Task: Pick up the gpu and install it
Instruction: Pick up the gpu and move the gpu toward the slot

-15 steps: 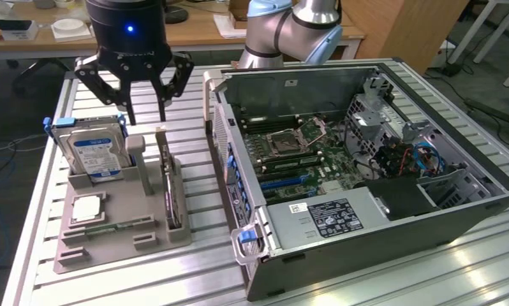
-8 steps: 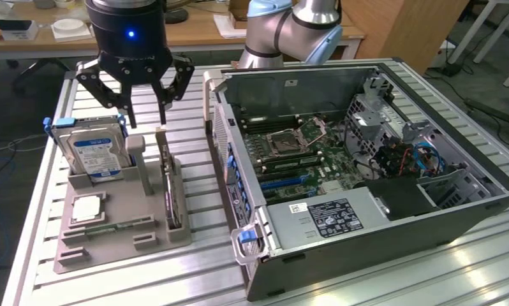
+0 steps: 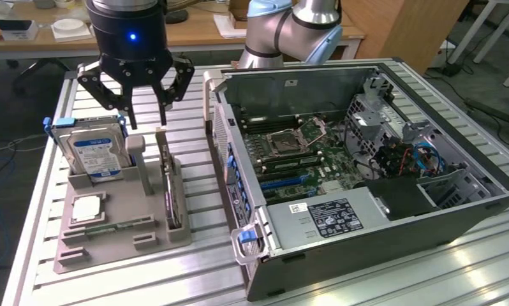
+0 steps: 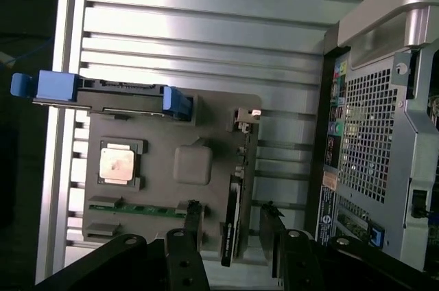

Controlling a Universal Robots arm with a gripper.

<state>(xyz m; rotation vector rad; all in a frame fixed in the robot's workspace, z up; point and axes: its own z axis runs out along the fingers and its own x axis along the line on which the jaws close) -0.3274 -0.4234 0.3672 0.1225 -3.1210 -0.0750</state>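
Exterior view's left: hard drive (image 3: 88,148) stands upright in a cradle on the grey parts tray (image 3: 110,252), blue rails at its ends, top edge free. I'd guess that's so it can be taken from above. CPU (image 3: 86,209) lies flat in a pocket in front of it, with a memory stick (image 4: 137,206) standing on its long edge in a groove next to that.

Gripper (image 3: 147,121) hangs over the tray's case-side slot, jaws spread wide, nothing in them.

Below it the gpu (image 3: 168,185) stands on its long edge in that slot, not yet picked. Standing it on edge makes sense: the top edge is exposed for a pinch from above, and I'd judge that's the attitude it needs for a board slot.

In the wrist view the fingers (image 4: 193,236) sit one on either side of the card's edge without touching it, so the approach looks lined up.

Card look: thin dark slab seen edge-on, fan face not readable.

Exterior view's right: PC case (image 3: 458,191) lies on its side on the slatted table (image 3: 152,287), panel off and motherboard (image 3: 314,153) facing up, so there's open access from above.
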